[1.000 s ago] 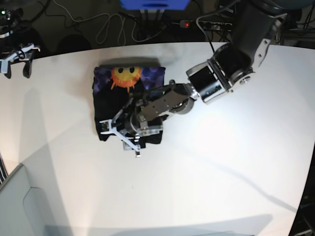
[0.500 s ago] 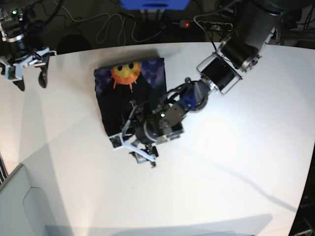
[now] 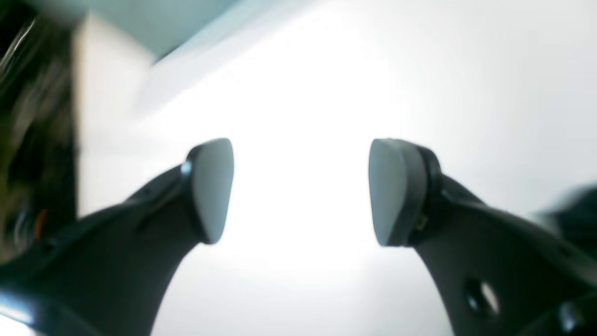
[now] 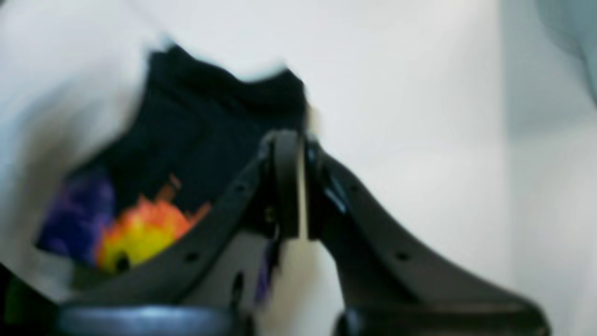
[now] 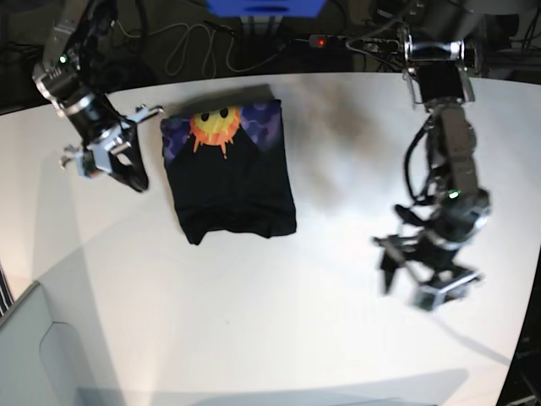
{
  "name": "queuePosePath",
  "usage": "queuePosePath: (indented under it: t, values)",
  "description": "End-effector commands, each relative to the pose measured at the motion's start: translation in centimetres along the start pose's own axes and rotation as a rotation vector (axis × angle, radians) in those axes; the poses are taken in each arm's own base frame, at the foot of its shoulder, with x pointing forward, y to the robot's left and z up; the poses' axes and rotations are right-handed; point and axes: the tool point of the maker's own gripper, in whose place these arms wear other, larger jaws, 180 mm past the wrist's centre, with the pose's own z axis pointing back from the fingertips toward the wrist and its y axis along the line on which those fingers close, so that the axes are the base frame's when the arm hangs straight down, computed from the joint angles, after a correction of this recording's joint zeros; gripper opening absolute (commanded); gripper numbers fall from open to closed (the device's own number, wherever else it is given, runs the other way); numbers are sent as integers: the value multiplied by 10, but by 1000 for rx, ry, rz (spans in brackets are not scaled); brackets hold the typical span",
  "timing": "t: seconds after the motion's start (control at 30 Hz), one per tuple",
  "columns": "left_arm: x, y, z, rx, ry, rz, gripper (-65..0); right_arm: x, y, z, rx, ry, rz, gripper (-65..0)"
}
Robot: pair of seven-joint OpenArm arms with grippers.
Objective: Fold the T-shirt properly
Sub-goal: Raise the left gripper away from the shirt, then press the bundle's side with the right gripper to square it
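Observation:
The black T-shirt (image 5: 230, 182) lies folded into a rectangle on the white table (image 5: 296, 330), sun face print (image 5: 215, 127) up at its far end. My right gripper (image 5: 132, 173) is shut and empty, just left of the shirt, apart from it. In the right wrist view its fingertips (image 4: 289, 186) are pressed together, with the shirt (image 4: 205, 135) and sun print (image 4: 140, 231) blurred behind. My left gripper (image 5: 412, 283) is open and empty over bare table, well right of the shirt. In the left wrist view its pads (image 3: 212, 186) stand wide apart.
Cables and a power strip (image 5: 338, 41) lie behind the table's far edge, beside a blue box (image 5: 265, 7). A grey panel (image 5: 34, 355) stands at the lower left corner. The table's right edge (image 5: 524, 338) is close to my left arm.
My left arm has let go of the shirt's near edge and swung far right, open. My right arm has moved in from the far left corner to the shirt's left side.

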Motion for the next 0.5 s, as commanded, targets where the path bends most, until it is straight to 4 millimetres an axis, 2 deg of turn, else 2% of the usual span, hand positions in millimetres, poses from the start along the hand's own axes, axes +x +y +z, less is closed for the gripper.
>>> queuePosePath:
  t: [0.0,0.07,0.27,0.47]
  values:
    - [4,16,8,41,-32,29,-216,11,2,-7,36,-29,34,-639]
    - [-28,40,20,108,26,82,-216,8,6,-28,92,9,45,-648]
    - [-100,67,53,204,174,151,-216,-12,13,-83,213,98,3,-648]
    - [-149,83,85,273,283,192,-216,-27,25,-118,314,174,-6,-648]
